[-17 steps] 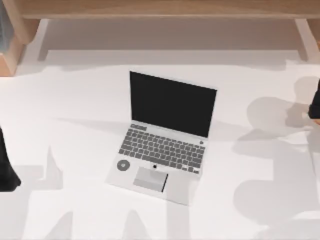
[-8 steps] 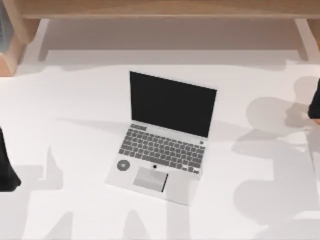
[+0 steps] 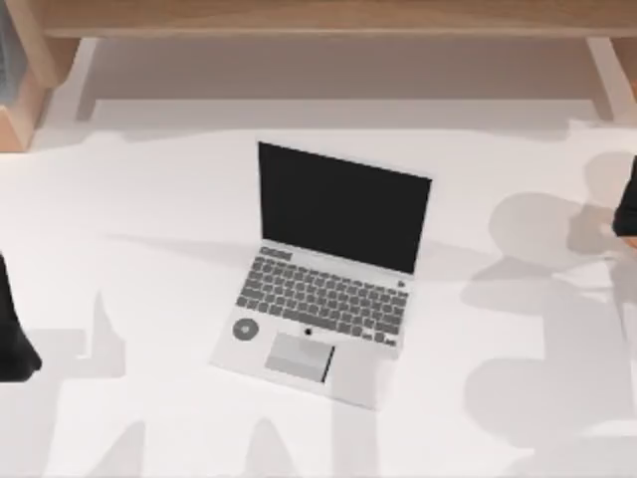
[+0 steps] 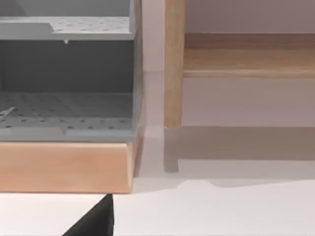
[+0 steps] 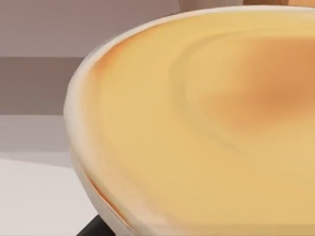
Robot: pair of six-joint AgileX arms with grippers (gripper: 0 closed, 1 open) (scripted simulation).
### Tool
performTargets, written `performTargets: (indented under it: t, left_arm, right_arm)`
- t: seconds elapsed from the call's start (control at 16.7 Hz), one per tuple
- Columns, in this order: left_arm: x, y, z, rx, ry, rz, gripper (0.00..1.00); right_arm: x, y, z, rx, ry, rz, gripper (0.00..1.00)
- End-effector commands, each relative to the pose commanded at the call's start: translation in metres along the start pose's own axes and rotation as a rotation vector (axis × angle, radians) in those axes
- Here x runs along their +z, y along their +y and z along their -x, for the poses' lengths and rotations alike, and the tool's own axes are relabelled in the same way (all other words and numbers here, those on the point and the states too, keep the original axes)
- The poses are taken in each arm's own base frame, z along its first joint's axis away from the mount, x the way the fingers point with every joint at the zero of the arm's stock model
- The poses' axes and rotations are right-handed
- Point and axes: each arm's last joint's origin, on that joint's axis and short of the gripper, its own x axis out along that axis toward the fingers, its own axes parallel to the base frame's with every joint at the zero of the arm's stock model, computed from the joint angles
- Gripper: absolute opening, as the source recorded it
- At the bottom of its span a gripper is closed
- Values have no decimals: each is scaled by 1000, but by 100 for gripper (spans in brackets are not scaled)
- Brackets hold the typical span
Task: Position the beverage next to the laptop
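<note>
Beverage (image 5: 206, 123) right against right claw

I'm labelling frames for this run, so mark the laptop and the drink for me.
laptop (image 3: 343, 204): top view, middle of its black screen.
drink (image 5: 206, 142): right wrist view, its creamy yellow-orange top.

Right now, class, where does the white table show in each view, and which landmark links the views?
Top view: the white table spreads around the laptop, reaching back to the wooden rail.
Left wrist view: a pale strip in front of the same rail.
Right wrist view: a bare patch beside the beverage.
Shared landmark: the wooden rail.
</note>
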Motion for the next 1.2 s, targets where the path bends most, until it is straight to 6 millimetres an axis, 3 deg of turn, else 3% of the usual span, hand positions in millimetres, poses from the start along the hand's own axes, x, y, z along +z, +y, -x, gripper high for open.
performTargets:
  t: [0.48, 0.72, 0.96, 1.2]
  left_arm:
    - [0, 0, 0, 0, 0, 0, 100]
    - [0, 0, 0, 0, 0, 0, 100]
    - [0, 0, 0, 0, 0, 0, 100]
    - [0, 0, 0, 0, 0, 0, 100]
  right_arm:
    - [8, 0, 2, 0, 3, -1, 0]
    - [37, 8, 0, -35, -117, -8, 0]
    - [61, 35, 9, -61, -189, -41, 0]
    - [70, 76, 27, -56, -183, -82, 0]
